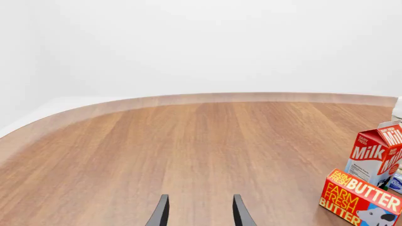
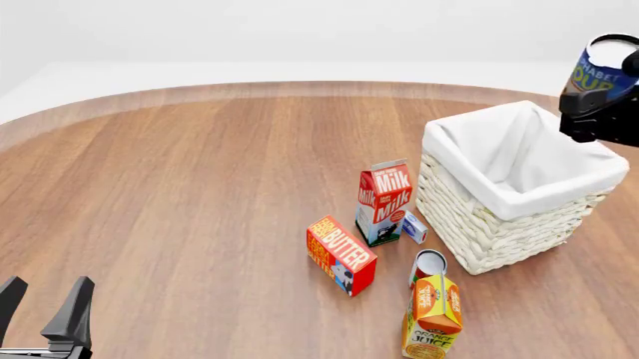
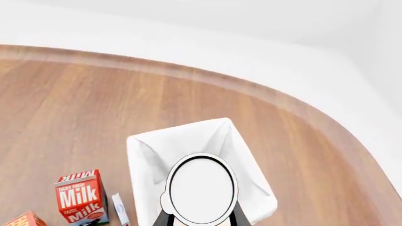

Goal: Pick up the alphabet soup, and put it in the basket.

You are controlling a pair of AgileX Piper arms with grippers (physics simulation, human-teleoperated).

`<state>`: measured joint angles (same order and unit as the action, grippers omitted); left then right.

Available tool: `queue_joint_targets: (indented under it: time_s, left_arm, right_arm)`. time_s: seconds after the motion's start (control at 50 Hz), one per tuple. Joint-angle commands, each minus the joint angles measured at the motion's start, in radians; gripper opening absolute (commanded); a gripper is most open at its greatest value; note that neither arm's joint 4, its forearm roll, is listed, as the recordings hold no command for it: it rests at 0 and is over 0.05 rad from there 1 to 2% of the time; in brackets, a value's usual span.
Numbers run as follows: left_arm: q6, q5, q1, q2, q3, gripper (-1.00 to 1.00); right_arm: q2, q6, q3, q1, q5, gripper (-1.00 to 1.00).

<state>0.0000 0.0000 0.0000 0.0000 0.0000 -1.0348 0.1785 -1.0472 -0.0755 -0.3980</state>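
Observation:
The alphabet soup [image 2: 597,69], a can with a blue and yellow label, hangs in the air at the far right, tilted, above the right side of the basket [image 2: 469,129]. My right gripper [image 2: 603,88] is shut on it. In the right wrist view the can's pale top [image 3: 202,188] sits between the fingers [image 3: 164,219], straight over the basket's white cloth lining [image 3: 142,149]. My left gripper [image 2: 45,301] is open and empty at the near left, low over bare wood; it also shows in the left wrist view [image 1: 199,209].
Left of the basket stand a milk carton [image 2: 384,199] and a small white box [image 2: 414,226]. A butter box [image 2: 340,255] lies in front of them. A second can [image 2: 429,265] and an orange juice carton [image 2: 432,315] stand near the basket's front corner.

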Motion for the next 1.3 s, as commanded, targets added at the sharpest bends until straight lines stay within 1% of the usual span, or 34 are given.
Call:
queue_joint_targets:
  time_s: [0.02,0.04,0.18,0.44,0.82,1.1,1.3]
  left_arm:
    - [0.000,0.000,0.000,0.000,0.000,1.00]
    - [0.000,0.000,0.000,0.000,0.000,1.00]
    - [0.000,0.000,0.000,0.000,0.000,1.00]
    - [0.000,0.000,0.000,0.000,0.000,1.00]
    - [0.000,0.000,0.000,0.000,0.000,1.00]
    - [0.000,0.000,0.000,0.000,0.000,1.00]
    - [0.000,0.000,0.000,0.000,0.000,1.00]
  right_arm:
    - [-0.064,-0.029,-0.038,0.012,0.005,-1.00]
    - [-0.069,-0.040,-0.042,0.013,0.007,-1.00]
    - [-0.099,-0.047,-0.056,0.003,0.011,-1.00]
    - [-0.158,-0.032,-0.110,-0.002,-0.010,-1.00]
    - [-0.267,-0.032,-0.164,-0.026,-0.010,-1.00]
    - [-0.340,-0.035,-0.200,-0.015,-0.021,-1.00]
    - [-0.382,-0.027,-0.220,-0.016,-0.031,-1.00]
